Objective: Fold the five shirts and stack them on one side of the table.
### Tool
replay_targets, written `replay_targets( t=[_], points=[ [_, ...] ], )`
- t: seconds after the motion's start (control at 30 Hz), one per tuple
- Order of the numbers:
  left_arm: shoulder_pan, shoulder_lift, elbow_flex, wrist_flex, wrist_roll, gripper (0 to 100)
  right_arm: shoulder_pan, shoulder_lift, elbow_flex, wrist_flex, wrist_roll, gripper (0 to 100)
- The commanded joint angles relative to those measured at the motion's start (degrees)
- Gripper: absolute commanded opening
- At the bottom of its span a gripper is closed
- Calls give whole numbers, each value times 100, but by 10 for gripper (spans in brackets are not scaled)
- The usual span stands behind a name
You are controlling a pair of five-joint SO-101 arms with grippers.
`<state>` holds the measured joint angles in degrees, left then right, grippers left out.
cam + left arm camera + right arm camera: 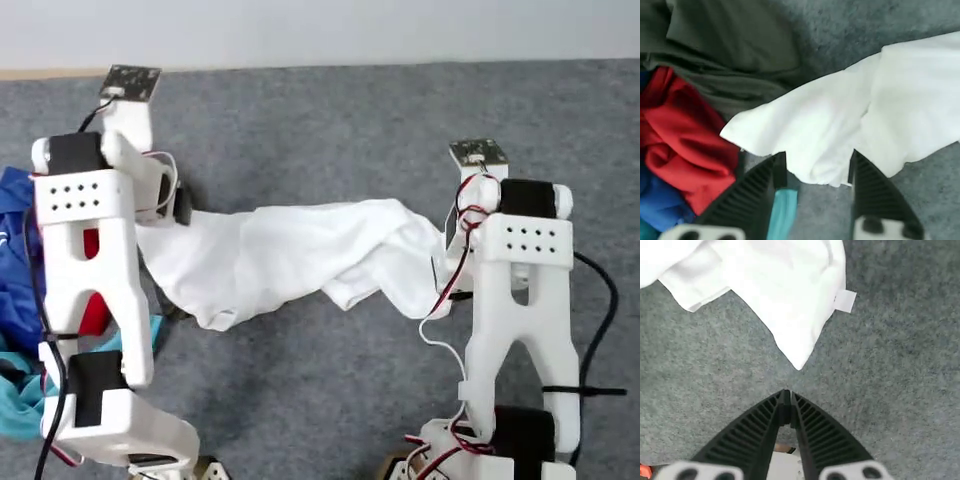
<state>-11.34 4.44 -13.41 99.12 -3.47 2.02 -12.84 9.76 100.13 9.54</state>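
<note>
A crumpled white shirt [290, 255] lies stretched across the grey table between the two arms. My left gripper [815, 167] is open at the shirt's left end, and the hem [820, 150] lies below its two fingers. My right gripper [788, 401] is shut on nothing, just short of the shirt's pointed corner [799, 357], which carries a small label [845, 301]. A pile of other shirts lies beside the left arm: red [680, 130], dark olive [725, 45], blue [15, 250] and teal [25, 400].
The grey felt table surface [330, 120] stretches open behind and in front of the white shirt. The left arm's base [120, 420] and the right arm's base [500, 440] stand at the near edge. Cables [600, 330] hang by the right arm.
</note>
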Motion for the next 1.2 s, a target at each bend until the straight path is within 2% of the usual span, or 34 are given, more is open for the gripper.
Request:
replay_targets(
  t=[0.0,0.17,0.23,0.6,1.17],
  points=[
    [-123,-308,101,132,-35,206,127,13,-88,259,114,35],
    [-53,-308,470,132,-26,206,277,40,114,242,114,218],
    [-18,-308,602,132,-26,206,277,40,185,242,114,247],
    [105,-308,699,123,-26,206,-92,567,343,-13,62,249],
    [211,-308,681,123,-26,206,-215,2167,-765,-418,62,248]
  ],
)
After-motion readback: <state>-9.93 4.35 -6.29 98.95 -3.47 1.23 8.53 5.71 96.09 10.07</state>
